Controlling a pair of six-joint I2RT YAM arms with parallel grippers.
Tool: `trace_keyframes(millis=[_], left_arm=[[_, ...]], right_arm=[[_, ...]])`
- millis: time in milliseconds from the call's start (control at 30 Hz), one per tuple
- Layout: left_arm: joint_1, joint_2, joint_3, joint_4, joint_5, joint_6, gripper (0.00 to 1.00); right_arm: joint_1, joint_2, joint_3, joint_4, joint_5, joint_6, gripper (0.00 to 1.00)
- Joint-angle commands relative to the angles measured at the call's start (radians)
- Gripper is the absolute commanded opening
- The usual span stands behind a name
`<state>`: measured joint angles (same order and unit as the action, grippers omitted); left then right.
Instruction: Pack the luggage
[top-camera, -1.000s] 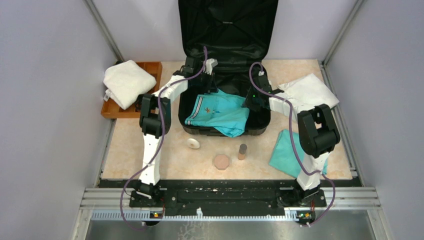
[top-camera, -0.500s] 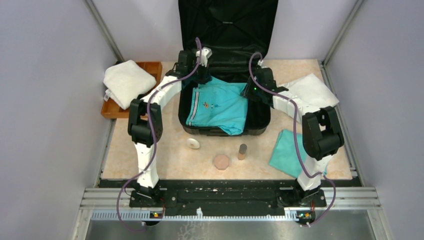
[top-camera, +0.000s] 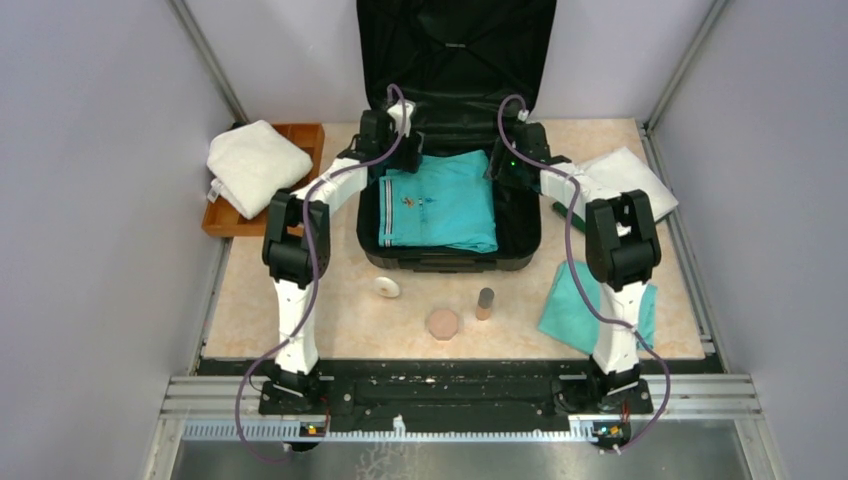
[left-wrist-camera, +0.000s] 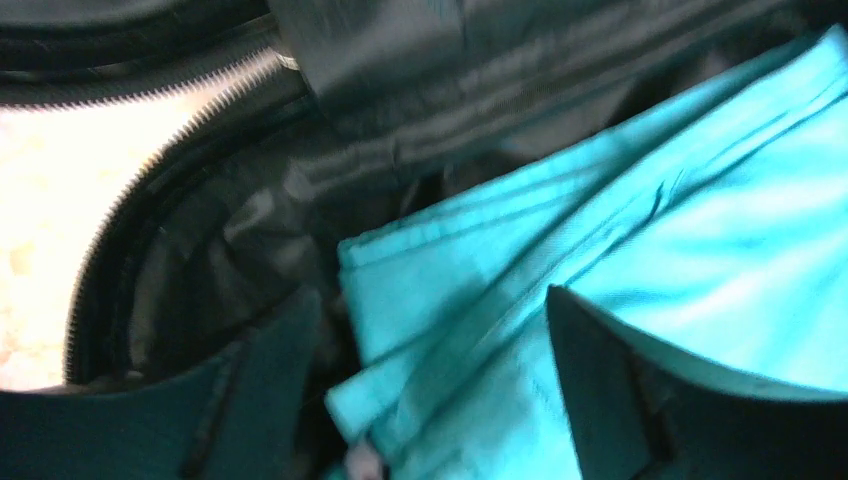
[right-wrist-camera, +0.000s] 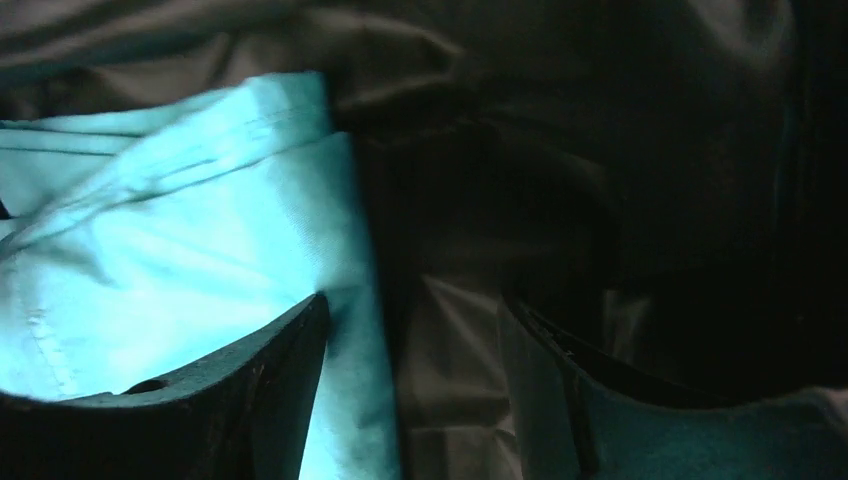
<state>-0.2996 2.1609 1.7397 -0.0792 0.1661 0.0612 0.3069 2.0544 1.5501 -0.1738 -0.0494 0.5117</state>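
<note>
Since the earlier frames, the folded teal shirt (top-camera: 438, 205) has been laid flat in the large black hard-shell suitcase (top-camera: 450, 262), open at mid-table. Left gripper (left-wrist-camera: 430, 330) and right gripper (right-wrist-camera: 410, 330) are held wide-jawed at its far corners, equally near. Bare lining is left along the shirt's right.

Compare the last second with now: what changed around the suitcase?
The teal shirt, earlier bunched over the near rim of the luggage, was drawn back and lies flat inside. Both arms moved toward the hinge; the left hand and right hand stand open. White towel and teal cloth stayed put.
</note>
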Motion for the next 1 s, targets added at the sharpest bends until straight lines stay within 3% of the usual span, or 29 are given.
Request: trace_keyframes(millis=[0, 233, 467, 533, 667, 800, 900, 967], left_arm=[[0.004, -0.003, -0.022, 0.122, 0.013, 0.016, 0.98], [0.004, -0.061, 0.068, 0.042, 0.034, 0.063, 0.98], [0.004, -0.202, 0.043, -0.130, 0.146, 0.099, 0.98], [0.004, -0.222, 0.030, -0.225, 0.210, 0.104, 0.98], [0.006, -0.246, 0.024, -0.427, 0.251, 0.128, 0.98], [0.009, -0.283, -0.012, -0.495, 0.241, 0.126, 0.98], [0.008, -0.314, -0.045, -0.501, 0.237, 0.124, 0.98], [0.010, -0.334, -0.054, -0.502, 0.241, 0.120, 0.98]], right_arm=[[-0.005, 0.005, 0.046, -0.097, 0.120, -0.020, 0.63], [0.011, -0.120, -0.015, -0.035, 0.096, -0.008, 0.64], [0.027, -0.259, -0.088, -0.077, 0.114, 0.003, 0.56], [0.026, -0.354, -0.130, -0.159, 0.176, 0.005, 0.64], [0.001, -0.566, -0.278, -0.327, 0.320, 0.001, 0.97], [-0.063, -0.727, -0.430, -0.496, 0.409, 0.088, 0.99], [-0.152, -0.755, -0.544, -0.560, 0.320, 0.139, 0.99], [-0.163, -0.734, -0.602, -0.609, 0.352, 0.181, 0.98]])
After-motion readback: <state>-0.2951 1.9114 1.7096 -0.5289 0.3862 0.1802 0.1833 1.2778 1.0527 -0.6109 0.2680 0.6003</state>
